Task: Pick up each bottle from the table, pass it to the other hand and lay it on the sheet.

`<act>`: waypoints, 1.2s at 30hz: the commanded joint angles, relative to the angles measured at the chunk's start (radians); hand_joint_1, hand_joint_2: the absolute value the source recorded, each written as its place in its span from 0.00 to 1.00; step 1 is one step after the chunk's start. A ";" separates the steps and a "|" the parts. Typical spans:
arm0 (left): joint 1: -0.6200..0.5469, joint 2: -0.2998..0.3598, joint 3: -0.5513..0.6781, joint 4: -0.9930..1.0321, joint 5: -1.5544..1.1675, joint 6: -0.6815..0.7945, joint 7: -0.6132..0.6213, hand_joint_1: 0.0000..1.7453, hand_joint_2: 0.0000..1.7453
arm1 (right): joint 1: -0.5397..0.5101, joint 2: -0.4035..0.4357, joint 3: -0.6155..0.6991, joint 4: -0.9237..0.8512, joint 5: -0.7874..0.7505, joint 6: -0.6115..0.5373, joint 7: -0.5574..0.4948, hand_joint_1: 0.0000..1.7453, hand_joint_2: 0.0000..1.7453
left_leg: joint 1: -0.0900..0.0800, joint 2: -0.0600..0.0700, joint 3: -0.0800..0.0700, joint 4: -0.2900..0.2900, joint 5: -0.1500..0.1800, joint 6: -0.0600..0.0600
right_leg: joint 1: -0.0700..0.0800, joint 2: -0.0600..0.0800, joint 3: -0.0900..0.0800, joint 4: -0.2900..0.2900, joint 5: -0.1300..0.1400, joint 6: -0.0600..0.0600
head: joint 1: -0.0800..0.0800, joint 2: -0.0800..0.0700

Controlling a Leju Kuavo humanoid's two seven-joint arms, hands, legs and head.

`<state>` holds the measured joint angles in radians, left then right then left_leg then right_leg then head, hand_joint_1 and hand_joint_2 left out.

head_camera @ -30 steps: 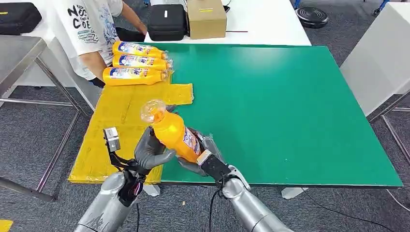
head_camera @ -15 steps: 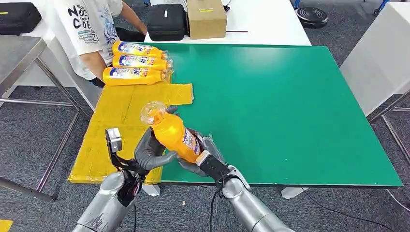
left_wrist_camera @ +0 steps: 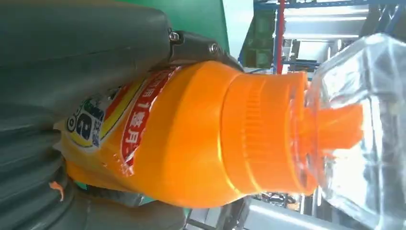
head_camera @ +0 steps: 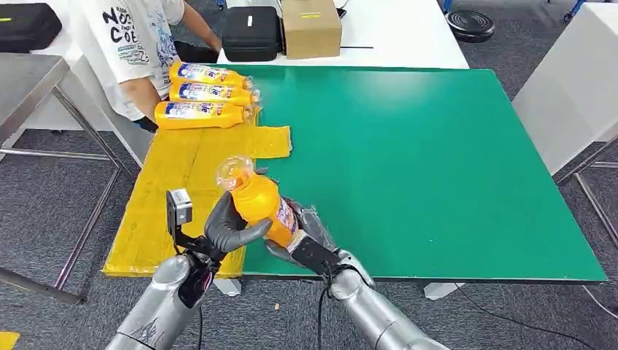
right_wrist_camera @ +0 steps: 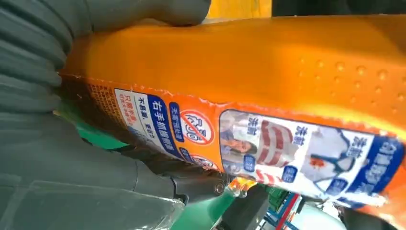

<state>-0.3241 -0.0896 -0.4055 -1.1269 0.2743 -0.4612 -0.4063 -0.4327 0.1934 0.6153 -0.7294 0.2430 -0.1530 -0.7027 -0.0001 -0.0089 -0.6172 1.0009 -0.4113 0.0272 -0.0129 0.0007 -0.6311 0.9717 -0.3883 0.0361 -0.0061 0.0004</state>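
Mid-handover above the table's near edge, the left hand [head_camera: 232, 227] and right hand [head_camera: 304, 235] both grip the orange detergent bottle [head_camera: 261, 202]; next the right should release so the left can lay it on the yellow sheet [head_camera: 178, 169].

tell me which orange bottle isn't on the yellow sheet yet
The bottle gripped by the left hand and right hand; the other three lie on the sheet.

Both hands wrap the orange bottle [head_camera: 260, 203], so its base is buried under the right hand [head_camera: 302, 237]. Label print [right_wrist_camera: 306, 153] too fine to read in the head view. The person [head_camera: 138, 44] is cropped at the top edge.
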 commanded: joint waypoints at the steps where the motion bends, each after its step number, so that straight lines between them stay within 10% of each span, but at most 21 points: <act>1: -0.058 -0.004 -0.044 0.058 0.010 0.002 0.004 1.00 1.00 | -0.049 -0.001 0.059 0.138 0.020 0.002 0.005 1.00 1.00 | 0.000 -0.001 0.002 0.000 -0.001 -0.001 | 0.001 -0.001 0.002 0.000 -0.001 -0.001 | 0.000 0.000; 12: -0.075 -0.009 -0.040 0.067 0.025 0.000 0.006 1.00 1.00 | -0.050 -0.004 0.053 0.155 0.026 -0.012 0.005 1.00 1.00 | 0.001 -0.002 0.004 0.000 -0.002 -0.001 | 0.001 -0.003 0.005 0.000 -0.002 -0.001 | 0.000 0.000; 13: -0.076 -0.008 -0.037 0.073 0.030 0.005 0.003 1.00 1.00 | -0.046 -0.004 0.044 0.145 0.022 -0.020 0.005 0.87 1.00 | 0.000 -0.002 0.003 0.000 -0.001 -0.001 | 0.001 -0.003 0.003 0.000 -0.002 -0.001 | 0.000 0.000; 14: -0.076 -0.006 -0.037 0.073 0.030 0.010 0.003 1.00 1.00 | -0.043 -0.003 0.036 0.140 0.017 -0.024 0.005 0.00 1.00 | 0.001 -0.002 0.005 0.000 -0.002 -0.001 | 0.001 -0.003 0.006 0.000 -0.003 -0.001 | 0.000 0.000; 20: -0.072 -0.001 -0.035 0.069 0.033 0.022 0.000 1.00 1.00 | -0.039 -0.002 0.022 0.128 0.022 -0.060 0.005 0.00 1.00 | 0.001 -0.002 0.002 0.000 -0.001 -0.001 | 0.001 -0.002 0.003 -0.001 -0.001 -0.001 | 0.000 0.000; 21: -0.072 0.000 -0.035 0.069 0.032 0.027 0.000 1.00 1.00 | -0.040 -0.002 0.020 0.127 0.028 -0.071 0.005 0.00 0.00 | 0.001 -0.002 0.003 0.000 -0.001 -0.001 | 0.001 -0.003 0.004 -0.001 -0.002 -0.001 | 0.000 0.000; 36: -0.175 0.012 0.045 0.207 -0.343 0.509 -0.089 1.00 1.00 | 0.034 -0.049 -0.078 -0.155 0.082 -0.046 0.005 0.00 0.00 | 0.001 -0.002 0.002 0.001 -0.001 -0.001 | 0.001 -0.002 0.002 0.001 -0.002 -0.001 | 0.000 0.000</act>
<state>-0.3758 -0.0908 -0.4021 -1.0769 0.1505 -0.2134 -0.4605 -0.4131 0.1842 0.5878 -0.7493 0.3448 -0.2140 -0.6985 -0.0001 -0.0089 -0.6175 1.0009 -0.4111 0.0271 -0.0128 0.0008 -0.6313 0.9718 -0.3882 0.0361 -0.0057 0.0004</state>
